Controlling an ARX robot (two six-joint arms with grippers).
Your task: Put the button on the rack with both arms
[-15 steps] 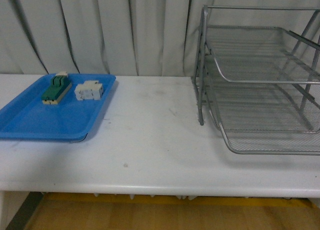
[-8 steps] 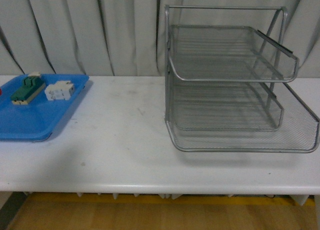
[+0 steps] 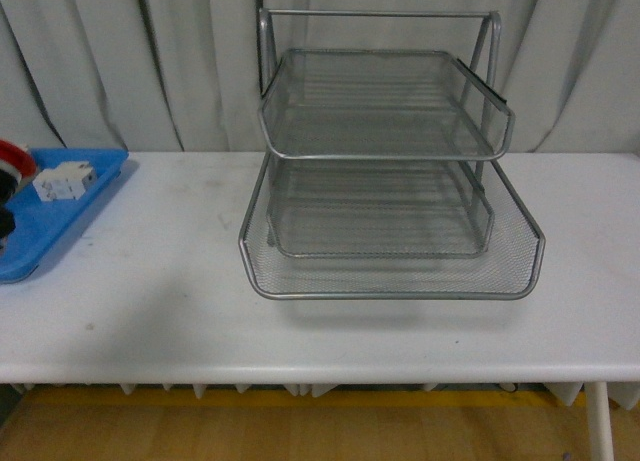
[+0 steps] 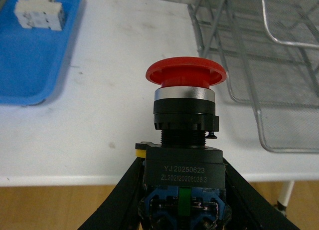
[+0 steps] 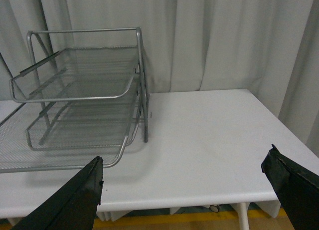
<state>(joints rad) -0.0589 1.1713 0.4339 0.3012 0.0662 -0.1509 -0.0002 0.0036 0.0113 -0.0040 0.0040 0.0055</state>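
Front view: the rack stands in the middle of the frame on the white table; it has three wire trays, one above the other; a grey curtain hangs behind it. At the far left edge lies a blue tray with a white block in it. A bit of the button, red and round, peeks in at the left edge, up above the blue tray and well apart from the rack; no arm shows clearly here.

Left wrist view: the button stands upright with its red cap on top; the left gripper pinches its black body tight from both sides, one black finger on each side. White writing on the body reads "YJ:20250623"; the line under it starts with "ZL2021" and the rest is too small to be sure. Past the button are the table, the blue tray holding the white block, and the rack.

Right wrist view: the right gripper is spread wide with nothing between its two black fingers; it hangs above the table, near the rack but not touching it; the curtain is behind.
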